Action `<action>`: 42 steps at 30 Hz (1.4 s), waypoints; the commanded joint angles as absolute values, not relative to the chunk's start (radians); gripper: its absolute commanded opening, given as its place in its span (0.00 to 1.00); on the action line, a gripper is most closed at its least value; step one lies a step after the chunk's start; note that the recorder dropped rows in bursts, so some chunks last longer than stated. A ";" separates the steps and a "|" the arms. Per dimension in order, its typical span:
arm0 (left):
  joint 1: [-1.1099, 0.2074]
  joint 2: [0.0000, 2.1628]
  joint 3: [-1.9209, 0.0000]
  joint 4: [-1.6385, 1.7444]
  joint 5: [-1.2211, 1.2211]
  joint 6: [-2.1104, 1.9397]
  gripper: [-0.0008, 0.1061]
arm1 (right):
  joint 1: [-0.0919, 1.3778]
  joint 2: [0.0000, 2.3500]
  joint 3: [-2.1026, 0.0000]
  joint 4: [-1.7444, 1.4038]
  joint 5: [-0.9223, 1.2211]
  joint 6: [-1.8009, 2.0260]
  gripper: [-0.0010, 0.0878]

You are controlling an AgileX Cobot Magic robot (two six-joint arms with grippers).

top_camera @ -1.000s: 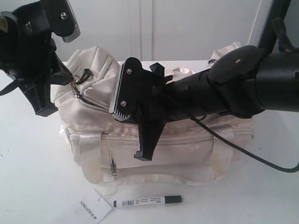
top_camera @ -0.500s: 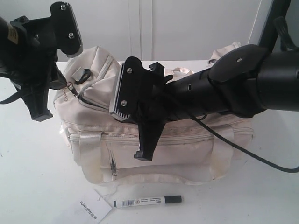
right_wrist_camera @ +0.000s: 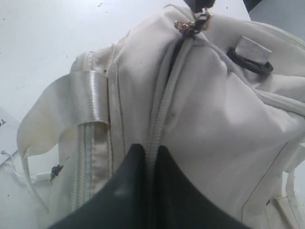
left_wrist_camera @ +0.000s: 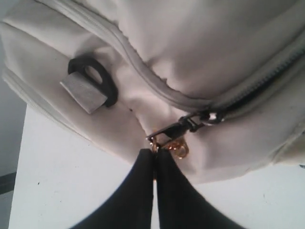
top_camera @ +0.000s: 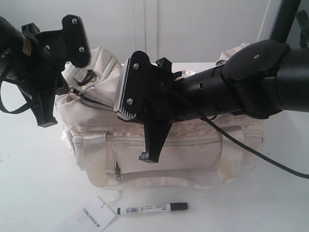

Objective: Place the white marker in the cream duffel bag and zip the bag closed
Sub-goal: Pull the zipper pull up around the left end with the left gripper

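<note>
Lying lengthwise before cream duffel bag [top_camera: 193, 154]: white marker [top_camera: 152, 209] | right gripper [right_wrist_camera: 147, 148], nearer, is clamping bag seam | left gripper [left_wrist_camera: 155, 152] is pinching zipper pull [left_wrist_camera: 178, 129]

Bright diffuse light; faint shadows; wrist views slightly blurred.

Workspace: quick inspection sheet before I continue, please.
Surface: white table, flat.
Job's things: cream duffel bag mid-table; white marker lying on the table in front of it, not inside.
Clutter: paper tag printed TONLION beside the marker.
Grippers: left gripper shut on the zipper pull; right gripper shut on the bag's top seam.
Cables: black cable hangs from the right gripper in front of the bag.
Surroundings: white wall panels; dark post at the back.
</note>
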State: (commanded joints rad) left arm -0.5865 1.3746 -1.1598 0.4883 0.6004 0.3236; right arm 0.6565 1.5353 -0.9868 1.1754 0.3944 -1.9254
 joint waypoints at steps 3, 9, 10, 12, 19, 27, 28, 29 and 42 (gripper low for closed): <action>-0.563 1.375 -1.160 0.506 0.597 0.282 0.01 | 0.657 1.535 -0.987 1.175 0.394 -1.925 0.01; -0.523 1.375 -1.160 0.504 0.574 0.244 0.01 | 0.657 1.535 -0.987 1.175 0.394 -1.925 0.01; -0.521 1.375 -1.160 0.501 0.568 0.233 0.01 | 0.657 1.535 -0.987 1.175 0.394 -1.925 0.01; -0.521 1.375 -1.160 0.495 0.558 0.224 0.01 | 0.657 1.535 -0.987 1.175 0.394 -1.925 0.01; -0.521 1.375 -1.160 0.379 0.518 0.224 0.01 | 0.657 1.539 -0.987 1.175 0.367 -1.863 0.01; -0.521 1.375 -1.160 0.346 0.508 0.246 0.09 | 0.657 1.539 -0.987 1.175 0.358 -1.855 0.02; -0.521 1.375 -1.160 0.344 0.508 0.250 0.17 | 0.657 1.539 -0.987 1.175 0.358 -1.855 0.05; -0.521 1.375 -1.160 0.342 0.508 0.261 0.27 | 0.657 1.539 -0.987 1.175 0.358 -1.855 0.12; -0.523 1.368 -1.160 0.340 0.527 0.267 0.47 | 0.657 1.526 -0.987 1.175 0.340 -1.781 0.56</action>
